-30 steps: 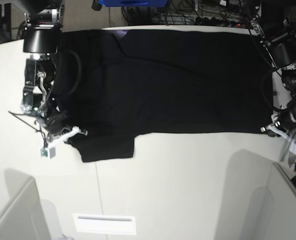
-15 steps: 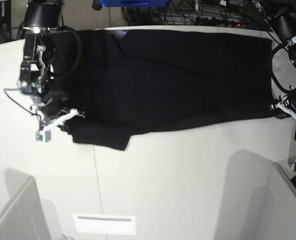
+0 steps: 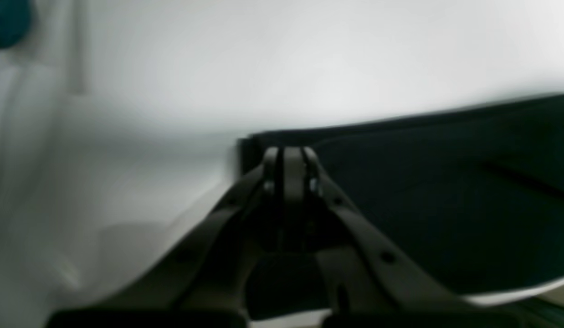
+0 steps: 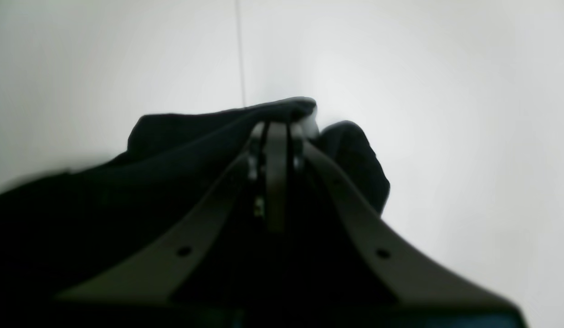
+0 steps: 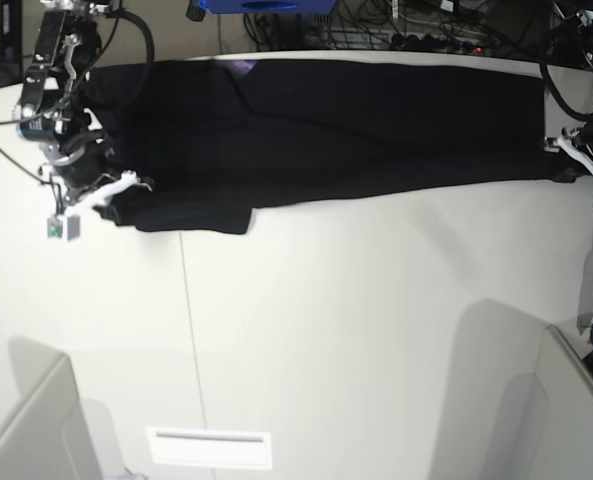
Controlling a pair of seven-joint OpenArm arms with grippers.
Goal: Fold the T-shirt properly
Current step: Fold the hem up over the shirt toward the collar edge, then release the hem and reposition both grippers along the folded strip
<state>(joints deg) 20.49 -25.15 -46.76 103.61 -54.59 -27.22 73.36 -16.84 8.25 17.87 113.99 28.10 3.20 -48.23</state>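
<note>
The black T-shirt [image 5: 356, 130] lies stretched along the far part of the white table [image 5: 376, 330], plain side up; a small purple patch [image 5: 242, 68] shows at its far edge. My right gripper [image 5: 116, 190], at the base view's left, is shut on the shirt's near left corner; the right wrist view shows its tips [image 4: 277, 130] pinching a bunched fold of black cloth [image 4: 172, 146]. My left gripper [image 5: 568, 152], at the base view's right, is shut on the shirt's near right corner; the left wrist view shows its tips [image 3: 289, 157] on the cloth edge [image 3: 446, 205].
Cables [image 5: 396, 25] and a blue object [image 5: 266, 5] lie behind the table's far edge. Grey partitions stand at the near left [image 5: 26, 430] and near right [image 5: 566, 400]. A white label [image 5: 209, 447] sits near the front edge. A seam [image 5: 191, 330] runs across the table.
Both grippers have moved toward the table's far edge, pulling the shirt's near edge with them. The visible black area is narrower, and more bare table shows in front.
</note>
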